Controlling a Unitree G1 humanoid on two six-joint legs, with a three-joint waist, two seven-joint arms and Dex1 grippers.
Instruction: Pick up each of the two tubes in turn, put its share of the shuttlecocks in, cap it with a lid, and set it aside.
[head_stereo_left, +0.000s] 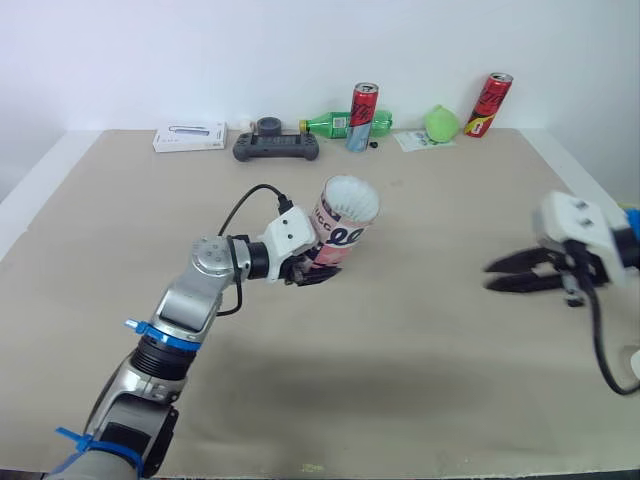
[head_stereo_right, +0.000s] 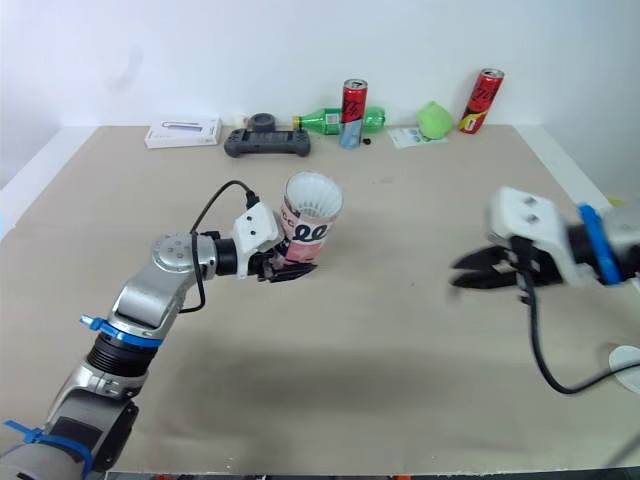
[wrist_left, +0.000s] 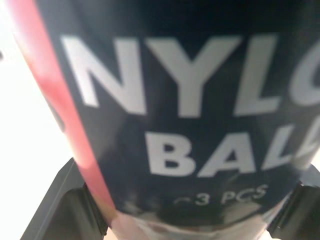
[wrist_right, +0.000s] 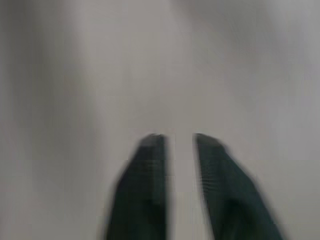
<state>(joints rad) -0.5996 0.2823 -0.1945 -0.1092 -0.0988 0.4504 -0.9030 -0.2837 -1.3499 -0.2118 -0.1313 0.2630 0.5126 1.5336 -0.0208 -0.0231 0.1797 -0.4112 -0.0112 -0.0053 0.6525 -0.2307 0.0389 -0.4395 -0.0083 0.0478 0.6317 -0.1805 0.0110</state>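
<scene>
Status: pinching dark-blue-and-pink cardboard tube (head_stereo_left: 338, 240) low on its body with left gripper (head_stereo_left: 318, 272), black fingers (wrist_left: 52, 210) pressing on either side of the printed label. Reading "NYLO", "BAL" and "3 PCS" in white letters in the left wrist view. Holding tube off the tan bench (head_stereo_left: 420, 380), roughly over its middle, tilted with the mouth up and leaning toward the robot's right. Showing white shuttlecock skirt (head_stereo_left: 350, 198) inside the tube mouth.

Hovering right gripper (head_stereo_left: 492, 276) over the right side of the bench, well apart from the tube, fingers (wrist_right: 145, 190) slightly spread and pinching nothing, pointing toward the tube.

Noting clutter lined up along the far edge by the wall:
- flat white box (head_stereo_left: 190, 136)
- dark grey handheld controller (head_stereo_left: 276, 146) just beside it
- green plastic bottle (head_stereo_left: 335, 124) lying on its side
- red drink can (head_stereo_left: 363, 115) standing in front of the bottle
- green round object (head_stereo_left: 441, 123) sitting on white paper (head_stereo_left: 415, 142)
- second red can (head_stereo_left: 488, 105) leaning against the wall

Spotting white round piece (head_stereo_right: 627, 362) at the right edge of the bench, cut off by the frame; cannot tell what.
</scene>
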